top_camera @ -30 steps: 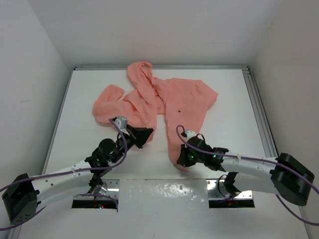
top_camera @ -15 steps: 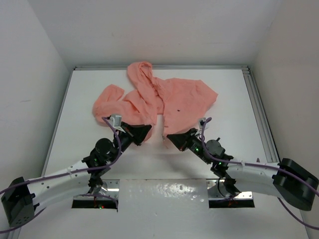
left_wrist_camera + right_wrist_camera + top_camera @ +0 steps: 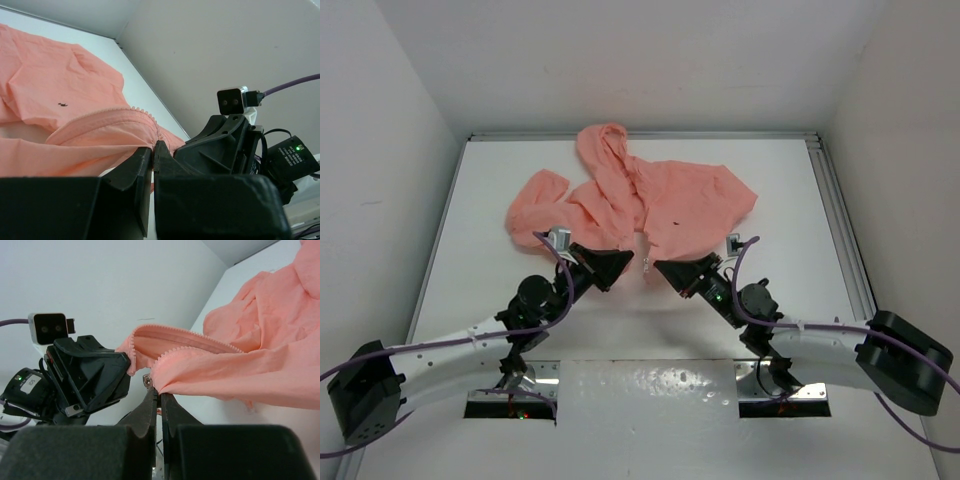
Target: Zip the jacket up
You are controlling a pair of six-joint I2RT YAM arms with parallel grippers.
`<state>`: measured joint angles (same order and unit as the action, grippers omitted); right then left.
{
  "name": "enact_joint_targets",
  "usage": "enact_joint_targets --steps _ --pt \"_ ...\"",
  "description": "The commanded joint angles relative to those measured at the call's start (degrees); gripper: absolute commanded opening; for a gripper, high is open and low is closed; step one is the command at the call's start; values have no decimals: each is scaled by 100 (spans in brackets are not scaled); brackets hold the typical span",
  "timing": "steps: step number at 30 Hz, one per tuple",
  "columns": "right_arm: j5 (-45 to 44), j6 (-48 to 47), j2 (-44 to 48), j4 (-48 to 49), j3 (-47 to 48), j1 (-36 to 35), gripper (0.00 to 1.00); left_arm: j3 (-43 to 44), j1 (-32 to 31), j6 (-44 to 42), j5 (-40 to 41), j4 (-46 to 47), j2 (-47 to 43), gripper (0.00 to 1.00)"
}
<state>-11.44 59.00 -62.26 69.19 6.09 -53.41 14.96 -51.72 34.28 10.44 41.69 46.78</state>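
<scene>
The salmon-pink hooded jacket (image 3: 650, 200) lies unzipped on the white table (image 3: 790, 210), hood toward the back. My left gripper (image 3: 618, 266) is shut on the bottom corner of one front panel; the fabric (image 3: 75, 145) runs out of its tips. My right gripper (image 3: 665, 270) is shut on the bottom of the other panel, by the metal zipper slider (image 3: 148, 381). Both hems are lifted off the table and face each other, a small gap apart. The zipper teeth (image 3: 190, 340) show on both edges.
White walls (image 3: 380, 180) close in the table on three sides. A metal rail (image 3: 840, 220) runs along the right edge. A shiny plate (image 3: 650, 385) lies between the arm bases at the near edge.
My right gripper swung up and toward the middle, lifting its jacket hem off the table. My left gripper rose slightly. The two gripped hems now hang close together.
</scene>
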Motion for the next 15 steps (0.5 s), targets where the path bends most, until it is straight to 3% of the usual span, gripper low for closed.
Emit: enact_joint_targets --steps 1,15 --pt "81 147 -23 640 50 -29 0 24 31 61 -217 621 85 0" --pt "177 111 -41 517 147 -29 0 16 31 79 -340 770 261 0"
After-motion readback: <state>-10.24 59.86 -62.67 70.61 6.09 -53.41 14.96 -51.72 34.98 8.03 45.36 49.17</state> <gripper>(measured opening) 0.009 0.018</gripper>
